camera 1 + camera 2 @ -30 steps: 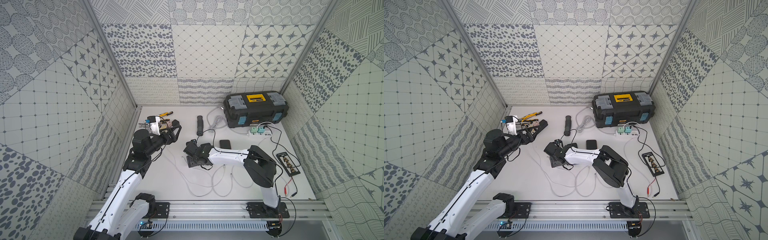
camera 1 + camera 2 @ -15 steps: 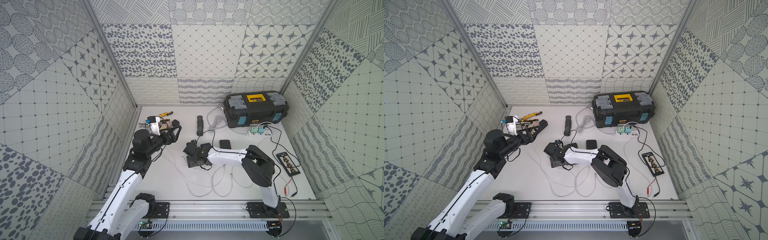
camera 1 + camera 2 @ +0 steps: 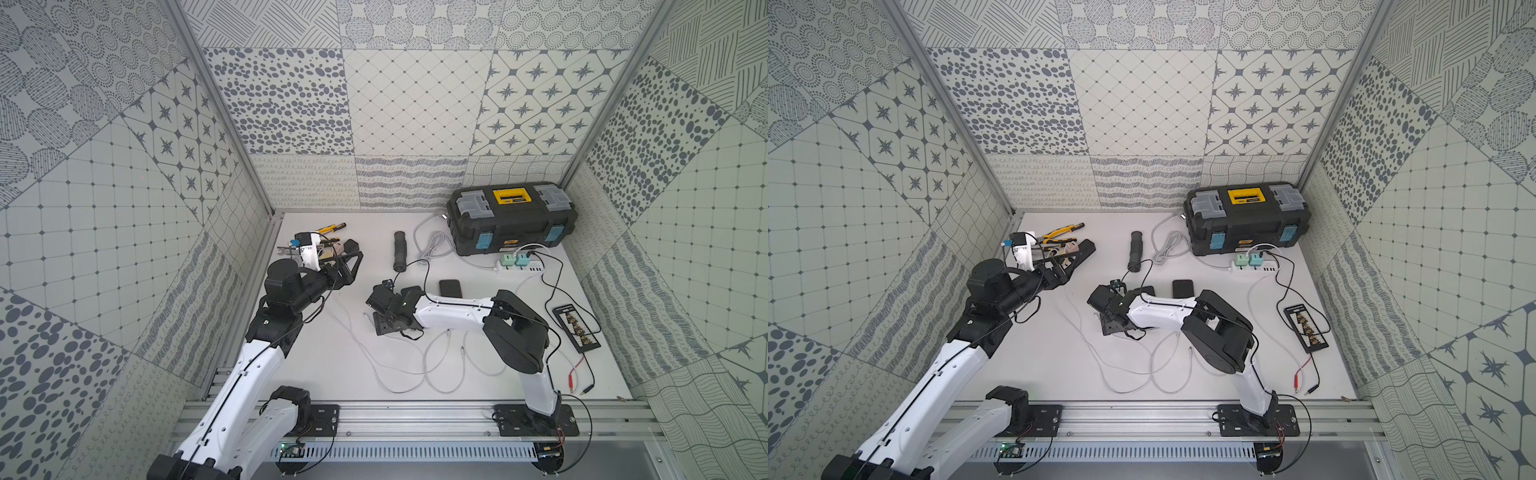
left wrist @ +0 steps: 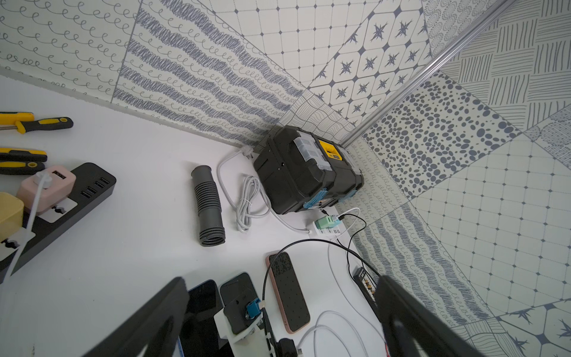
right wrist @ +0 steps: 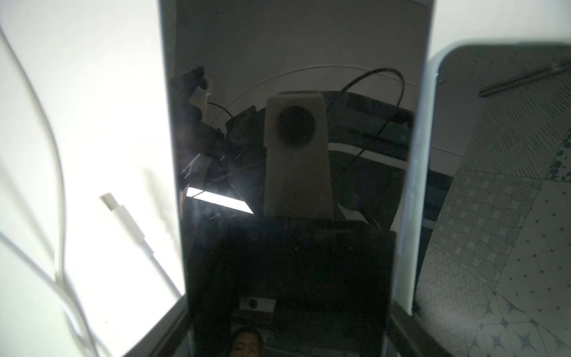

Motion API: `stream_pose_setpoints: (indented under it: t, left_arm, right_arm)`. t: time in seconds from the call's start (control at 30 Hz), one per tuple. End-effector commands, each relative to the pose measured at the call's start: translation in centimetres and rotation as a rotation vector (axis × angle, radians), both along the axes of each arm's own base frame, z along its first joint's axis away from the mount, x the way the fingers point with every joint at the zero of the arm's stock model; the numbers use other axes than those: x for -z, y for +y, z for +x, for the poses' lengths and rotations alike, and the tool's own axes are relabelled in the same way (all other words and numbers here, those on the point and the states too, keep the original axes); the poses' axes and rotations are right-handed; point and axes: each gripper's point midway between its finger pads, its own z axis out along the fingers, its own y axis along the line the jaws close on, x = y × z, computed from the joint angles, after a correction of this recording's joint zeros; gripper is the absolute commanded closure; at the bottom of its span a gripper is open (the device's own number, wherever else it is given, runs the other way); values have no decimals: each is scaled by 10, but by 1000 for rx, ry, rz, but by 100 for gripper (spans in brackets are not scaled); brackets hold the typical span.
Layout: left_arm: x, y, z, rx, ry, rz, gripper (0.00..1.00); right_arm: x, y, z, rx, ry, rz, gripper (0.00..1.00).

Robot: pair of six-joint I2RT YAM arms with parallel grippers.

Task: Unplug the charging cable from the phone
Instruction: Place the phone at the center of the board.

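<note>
Clasping a black-screened phone (image 5: 293, 154) with a pale blue frame by its two long sides, the right gripper (image 3: 388, 326) reaches down near the middle of the white table (image 3: 324, 365). In the right wrist view its dark fingers (image 5: 160, 330) meet either edge of the phone. The thin white charging cable (image 5: 123, 216) lies loose on the table just beside the phone, its plug apart from the frame.

A second dark-screened phone (image 5: 494, 123) sits just beside the first on its other side. A pink-cased phone (image 4: 287, 293) lies near them, toward the right edge.

The left gripper (image 4: 281, 279) hangs above the table toward the far left corner, jaws spread wide and empty. It is near a black power strip (image 4: 77, 191) carrying a pink adapter (image 4: 52, 185).

At the far right corner stands a black toolbox (image 3: 513, 224) with a yellow handle. A white power strip (image 3: 521, 264) with two green adapters lies just in front of it, and a grey ribbed hose (image 3: 400, 251) rests near the far edge.
</note>
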Motion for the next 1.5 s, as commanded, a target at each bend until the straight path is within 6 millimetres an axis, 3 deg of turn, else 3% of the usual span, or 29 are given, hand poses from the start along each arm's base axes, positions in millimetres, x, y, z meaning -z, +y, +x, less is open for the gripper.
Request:
stream_pose_setpoints:
  t: [0.0,0.8,0.93,1.07,1.23,1.47]
  left_arm:
    - [-1,1,1,-2,-18,20,1]
    - [4,3,2,-8,-14,32,1]
    - [11,6,2,-21,-11,62,1]
    - [30,17,5,-77,8,143,1]
    - [62,38,16,-167,42,289,1]
    - [109,61,33,-230,54,532,1]
  right_arm:
    - [-7,7,9,23,-24,23,36]
    - [-10,9,11,13,-28,28,14]
    - [-24,10,13,-7,-45,45,10]
    - [-55,8,18,-65,-108,63,4]
    - [-95,-22,34,-67,-221,49,3]
    - [-126,-100,72,-54,-363,69,3]
